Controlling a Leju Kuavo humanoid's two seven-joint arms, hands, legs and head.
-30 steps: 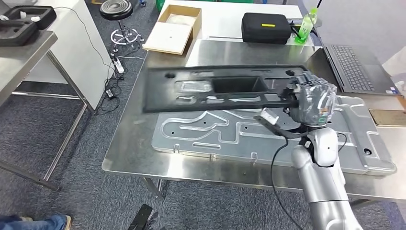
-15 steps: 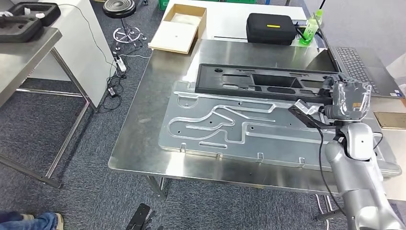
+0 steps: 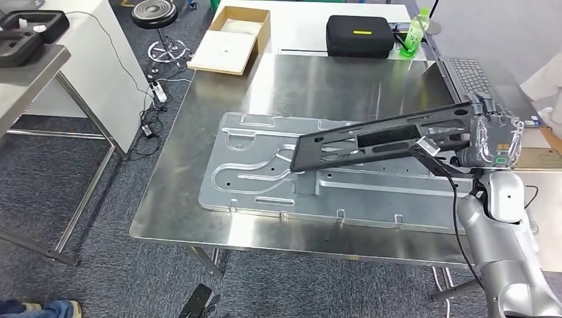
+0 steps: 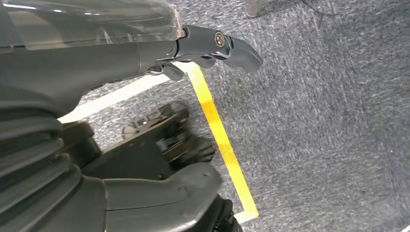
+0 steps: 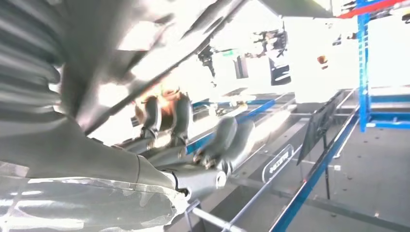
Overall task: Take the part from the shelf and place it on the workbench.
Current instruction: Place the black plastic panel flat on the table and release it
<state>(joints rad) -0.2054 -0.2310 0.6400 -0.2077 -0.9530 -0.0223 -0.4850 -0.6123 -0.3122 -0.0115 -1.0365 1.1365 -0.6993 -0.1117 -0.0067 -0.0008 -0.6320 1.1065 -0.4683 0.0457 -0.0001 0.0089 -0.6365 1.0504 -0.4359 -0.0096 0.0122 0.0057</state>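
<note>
Black part [image 3: 378, 138]: long slotted panel, held at its right end by right hand [image 3: 487, 136], fingers wrapped on its edge. It sits tilted above the worktop [image 3: 179, 212], right end high, left end low over the middle of the silver plate [image 3: 265, 192]; can't tell if that low corner touches the plate. Plate lies flat, covering most of the near half of the worktop, bare steel strip along the left and front edges and a wide bare area behind. Beyond the back edge: open cardboard box [image 3: 232, 40], black case [image 3: 359, 36] with a yellow label, text unreadable, green bottle [image 3: 412, 34]. Laptop [image 3: 472, 74] at the right. Left hand [image 4: 145, 53] hangs over grey carpet with yellow floor tape [image 4: 222, 140], fingers apart, holding nothing.
</note>
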